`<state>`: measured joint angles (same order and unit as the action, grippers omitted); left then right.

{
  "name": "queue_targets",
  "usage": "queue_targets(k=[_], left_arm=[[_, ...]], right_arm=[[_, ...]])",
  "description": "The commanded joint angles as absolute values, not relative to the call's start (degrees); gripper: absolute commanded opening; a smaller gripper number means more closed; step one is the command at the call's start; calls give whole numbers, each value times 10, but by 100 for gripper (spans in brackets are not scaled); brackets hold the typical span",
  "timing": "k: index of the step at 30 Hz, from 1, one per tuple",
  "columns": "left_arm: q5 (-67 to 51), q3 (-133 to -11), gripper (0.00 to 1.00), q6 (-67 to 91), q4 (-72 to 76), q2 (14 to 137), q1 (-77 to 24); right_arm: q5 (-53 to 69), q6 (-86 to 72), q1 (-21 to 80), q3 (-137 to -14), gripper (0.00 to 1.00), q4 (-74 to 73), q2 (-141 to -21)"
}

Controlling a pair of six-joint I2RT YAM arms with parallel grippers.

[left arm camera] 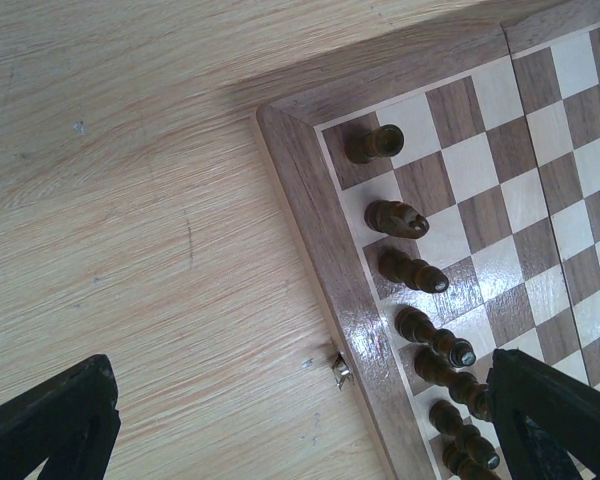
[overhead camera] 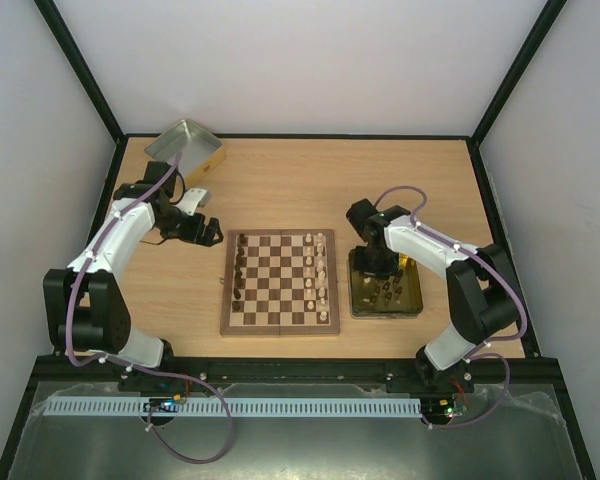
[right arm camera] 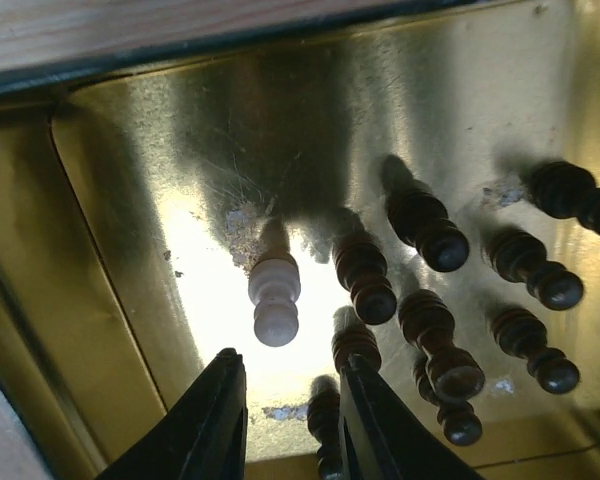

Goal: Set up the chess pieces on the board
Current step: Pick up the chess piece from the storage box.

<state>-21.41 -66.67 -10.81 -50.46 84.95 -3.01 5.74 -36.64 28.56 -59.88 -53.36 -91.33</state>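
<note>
Gold tin [right arm camera: 120,260] holds the unplaced chess pieces [right arm camera: 432,230], so the right gripper [right arm camera: 292,358] pitches down into it. Fingers narrowed, gap showing, nothing visibly pinched; cream pawn [right arm camera: 275,295] just ahead. Left gripper [left arm camera: 298,362] hovers over the table beside the board [left arm camera: 305,220] rim, fingers spread wide.

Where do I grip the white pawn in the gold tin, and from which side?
Grip the white pawn at the neck under its round head, coming down from above, as it looks upright. Straddle it with the right gripper: one side over the bare floor of the gold tin, the other in the tight gap beside the nearest dark pawn.
</note>
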Motion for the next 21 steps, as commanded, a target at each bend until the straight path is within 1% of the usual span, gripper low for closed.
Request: queue_targets(k=[1,5,15,21], left_arm=[[-209,-662,100,-101,-509,855,-33],[-208,-662,100,-101,-508,857,-33],[-208,-658,100,-100,-505,857,-33],[-213,-656,100,-100,-503,856,-35]], right_arm=[[64,-347,283,-579,25,-502,-925],[63,-342,281,-584,24,-493,-940],[50,-334,279,-575,5,-483,-961],[31,-334,279,-587,4,-525,-921]])
